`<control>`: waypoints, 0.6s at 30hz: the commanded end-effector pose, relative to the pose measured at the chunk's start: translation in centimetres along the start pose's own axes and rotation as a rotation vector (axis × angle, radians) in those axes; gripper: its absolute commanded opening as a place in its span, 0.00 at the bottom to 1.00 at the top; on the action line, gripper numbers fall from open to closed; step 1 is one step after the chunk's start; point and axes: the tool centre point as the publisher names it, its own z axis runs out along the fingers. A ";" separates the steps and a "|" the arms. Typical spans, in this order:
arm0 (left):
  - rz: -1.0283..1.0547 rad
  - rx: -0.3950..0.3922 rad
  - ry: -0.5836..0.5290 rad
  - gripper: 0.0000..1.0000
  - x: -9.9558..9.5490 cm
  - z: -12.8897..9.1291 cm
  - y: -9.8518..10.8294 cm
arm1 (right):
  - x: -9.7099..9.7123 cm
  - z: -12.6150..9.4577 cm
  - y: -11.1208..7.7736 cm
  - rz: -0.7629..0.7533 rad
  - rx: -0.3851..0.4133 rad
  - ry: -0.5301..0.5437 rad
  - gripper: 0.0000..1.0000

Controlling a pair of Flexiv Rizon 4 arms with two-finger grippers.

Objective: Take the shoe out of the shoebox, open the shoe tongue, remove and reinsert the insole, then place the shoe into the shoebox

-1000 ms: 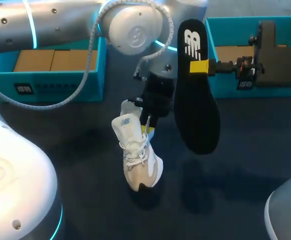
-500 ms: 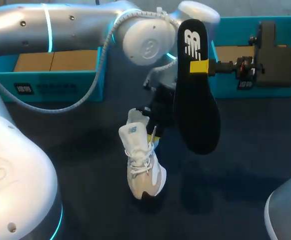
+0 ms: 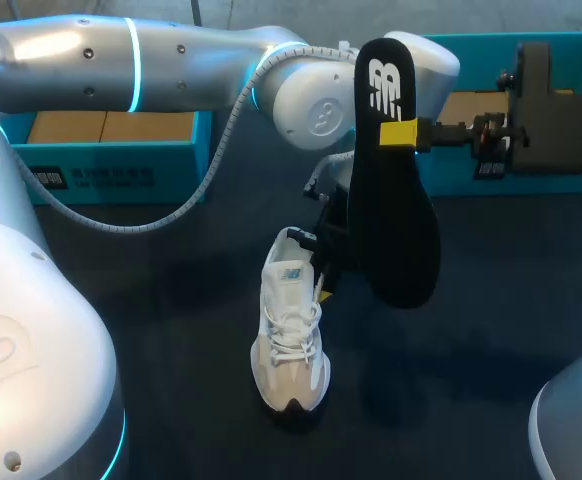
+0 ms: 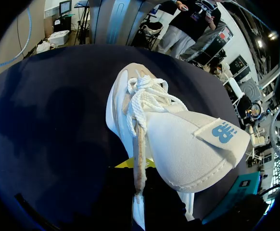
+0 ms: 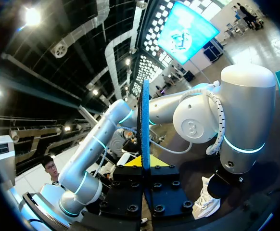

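Dark table point(image 3: 171, 320), two teal boxes point(image 3: 111, 178) at the back edge, both arms over the middle.

Change over the last second:
- The left arm swings out from the back-left and its gripper point(image 3: 322, 285) shifts right and toward the front.
- The shoe point(image 3: 291, 330) goes with it. It was skewed and is now straightened, with the toe on the table pointing to the front and the heel end up at the gripper.
- The tongue sits pushed forward, right up at the left wrist camera.

Left claw: closed on the shoe at the side edge of its opening. Only one yellow tip shows under the shoe, so that is a judgement from how the shoe follows it.

Right claw point(image 3: 401, 133): narrow pinch on the black insole point(image 3: 391, 220). It hangs upright just right of the shoe, clear of it, and hasn't moved.

Meaning: the insole is out and the shoe mouth is being lined up under it. Reinsertion looks next, and boxing is not yet done.
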 end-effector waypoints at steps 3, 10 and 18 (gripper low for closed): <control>0.005 0.001 -0.005 0.16 -0.3 0.3 -0.1 | -0.1 0.3 0.0 0.000 -0.001 0.000 0.00; 0.003 -0.017 -0.039 1.00 0.2 -0.7 -0.4 | -0.1 0.3 0.0 0.000 -0.001 0.000 0.00; -0.011 -0.063 -0.151 1.00 1.0 -4.3 0.3 | -0.1 0.3 0.0 0.000 -0.001 0.000 0.00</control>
